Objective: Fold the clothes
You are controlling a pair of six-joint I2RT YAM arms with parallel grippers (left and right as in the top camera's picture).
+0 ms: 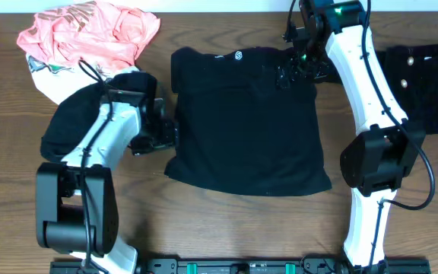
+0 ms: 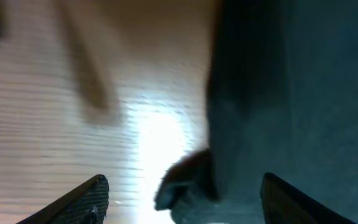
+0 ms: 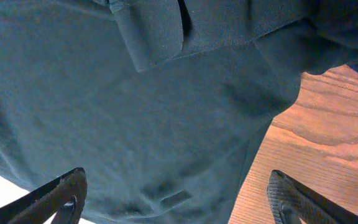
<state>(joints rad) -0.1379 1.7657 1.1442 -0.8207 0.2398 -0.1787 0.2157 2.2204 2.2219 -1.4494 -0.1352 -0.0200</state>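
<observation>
A black T-shirt (image 1: pixel 245 122) lies flat in the middle of the wooden table, collar at the far edge. My left gripper (image 1: pixel 167 135) is open at the shirt's left edge, low over the table; in the left wrist view (image 2: pixel 182 196) the shirt's edge (image 2: pixel 278 106) lies between the fingers. My right gripper (image 1: pixel 291 70) is open over the shirt's far right shoulder; in the right wrist view (image 3: pixel 176 199) the fingers straddle the black fabric (image 3: pixel 123 118) and its edge.
A pink and white pile of clothes (image 1: pixel 82 38) lies at the far left. A black garment (image 1: pixel 71 122) lies under the left arm. Another dark garment (image 1: pixel 424 80) lies at the right edge.
</observation>
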